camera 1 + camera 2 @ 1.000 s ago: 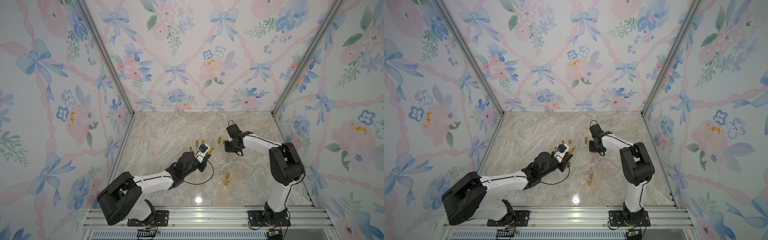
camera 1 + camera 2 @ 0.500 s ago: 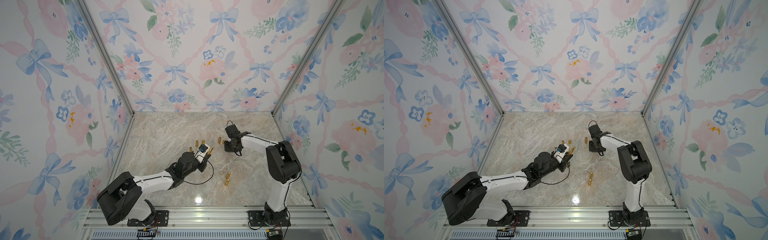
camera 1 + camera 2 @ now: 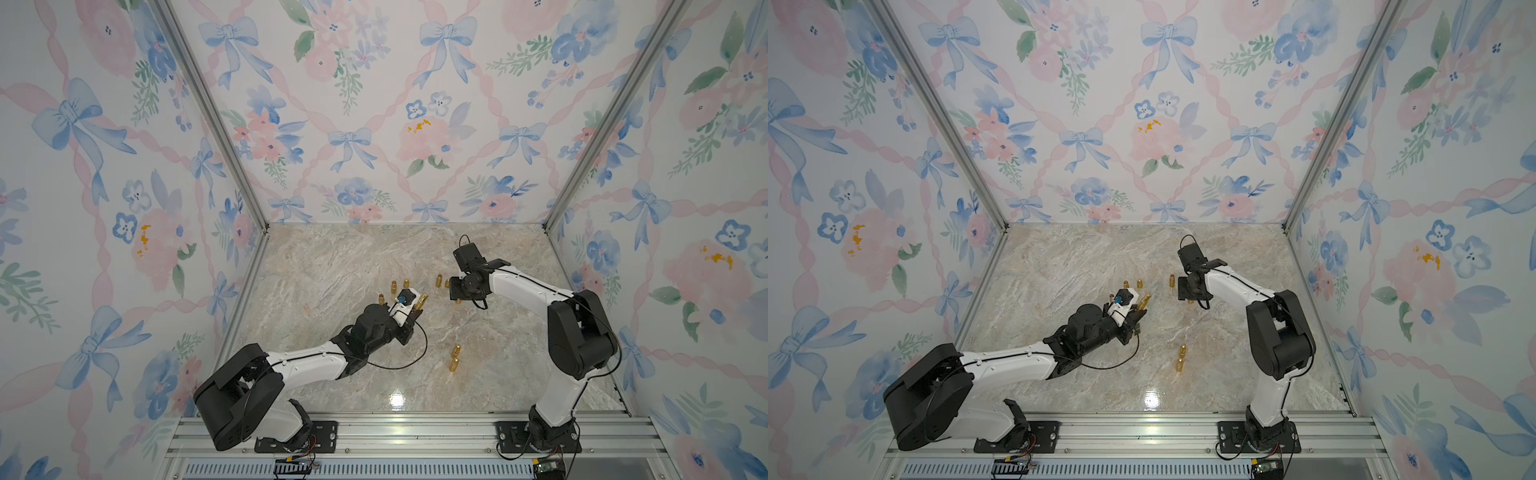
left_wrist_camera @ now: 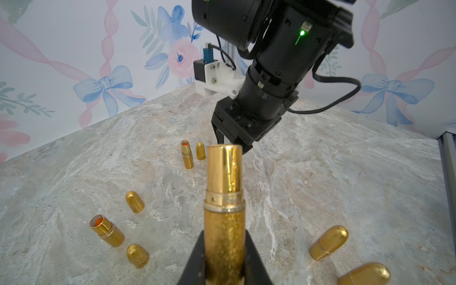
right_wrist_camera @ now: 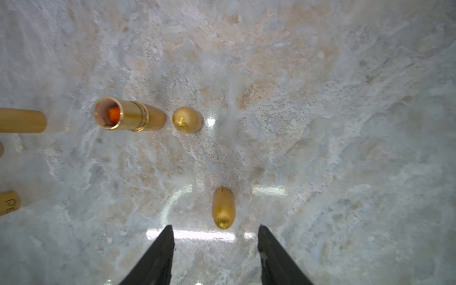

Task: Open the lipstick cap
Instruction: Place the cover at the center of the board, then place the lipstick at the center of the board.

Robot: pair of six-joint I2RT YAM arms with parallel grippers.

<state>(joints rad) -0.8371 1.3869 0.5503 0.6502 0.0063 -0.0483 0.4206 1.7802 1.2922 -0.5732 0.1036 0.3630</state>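
Left gripper (image 4: pixel 223 246) clamped tight on lipstick (image 4: pixel 224 172) base; inner tube bare, cap off. Right gripper (image 5: pixel 216 229): jaws partly apart, holding nothing. Loose cap (image 5: pixel 223 207) sits on marble table (image 5: pixel 345 123) just below right gripper; lipstick near it, not touching. Opening looks done; probably more grasping left.

The black-and-white left arm (image 3: pixel 307 365) stretches low from its near-edge base toward the middle of the marbled bench (image 3: pixel 332 266), with its black wrist raised a little. The left claw (image 4: pixel 224 256) points away from the base. Its two black fingers (image 4: pixel 195 261) are closed tight on the glittered lower end of a gold lipstick tube (image 4: pixel 223 187), which sticks out beyond the tips. The black-and-white right arm (image 3: pixel 523 286) rises from its own base, folds at the elbow and reaches inward. Its wrist bends down so that the right claw (image 5: pixel 215 230) faces the bench, jaws parted and holding nothing.
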